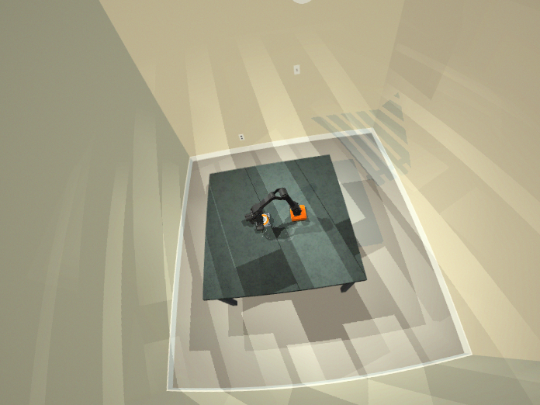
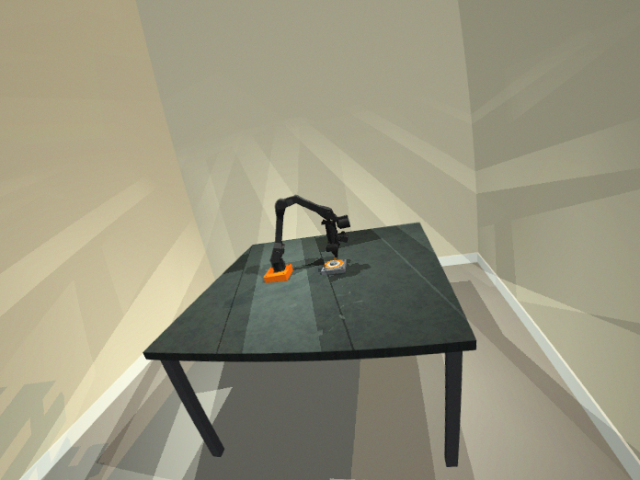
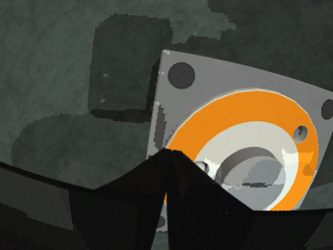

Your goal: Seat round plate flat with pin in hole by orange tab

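Observation:
The round plate (image 3: 231,105) (image 2: 326,265), orange with a white inner ring, sits around the grey post (image 3: 262,194) over the square grey base (image 3: 221,74). A round hole (image 3: 300,134) shows in the orange ring at the upper right in the wrist view, and a smaller round feature (image 3: 201,167) shows in the white ring beside the gripper. The orange tab and the pin cannot be made out. My gripper (image 3: 169,159) (image 2: 336,257) is shut and empty, its tips at or just above the plate's left edge in the wrist view. Contact and the plate's tilt cannot be told.
The base has dark round spots (image 3: 181,75) at its corners. The arm's orange mount (image 1: 299,213) (image 2: 278,274) stands on the same dark table (image 1: 313,257) (image 2: 284,320), a short way from the grey base. Shadows of the arm fall around the base.

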### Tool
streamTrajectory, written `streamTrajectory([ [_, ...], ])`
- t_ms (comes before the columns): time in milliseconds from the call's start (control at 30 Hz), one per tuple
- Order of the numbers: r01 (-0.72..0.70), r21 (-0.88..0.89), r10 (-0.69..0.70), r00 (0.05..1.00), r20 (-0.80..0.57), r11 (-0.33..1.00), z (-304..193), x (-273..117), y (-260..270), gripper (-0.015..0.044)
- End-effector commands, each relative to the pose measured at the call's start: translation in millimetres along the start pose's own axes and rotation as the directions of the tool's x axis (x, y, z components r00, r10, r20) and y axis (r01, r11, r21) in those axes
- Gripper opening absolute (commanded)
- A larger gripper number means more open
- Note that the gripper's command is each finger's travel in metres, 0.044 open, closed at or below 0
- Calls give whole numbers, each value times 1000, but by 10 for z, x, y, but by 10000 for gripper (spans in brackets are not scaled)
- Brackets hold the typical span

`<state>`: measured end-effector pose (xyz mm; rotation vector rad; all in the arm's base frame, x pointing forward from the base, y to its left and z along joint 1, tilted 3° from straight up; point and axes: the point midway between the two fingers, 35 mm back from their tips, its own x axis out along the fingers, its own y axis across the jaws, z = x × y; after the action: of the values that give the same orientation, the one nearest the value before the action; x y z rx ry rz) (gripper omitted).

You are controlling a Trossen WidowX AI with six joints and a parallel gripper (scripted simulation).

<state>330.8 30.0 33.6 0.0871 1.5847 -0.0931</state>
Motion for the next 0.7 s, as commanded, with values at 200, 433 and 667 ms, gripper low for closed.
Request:
streamTrajectory([
  [200,-2,4,2,1000,-8,1000,-21,-174,6,0],
  [433,-2,4,2,1000,-8,1000,-87,-425,-20,0],
  [667,2,2,-2,1000,-10,1000,-86,-359,-19,0],
])
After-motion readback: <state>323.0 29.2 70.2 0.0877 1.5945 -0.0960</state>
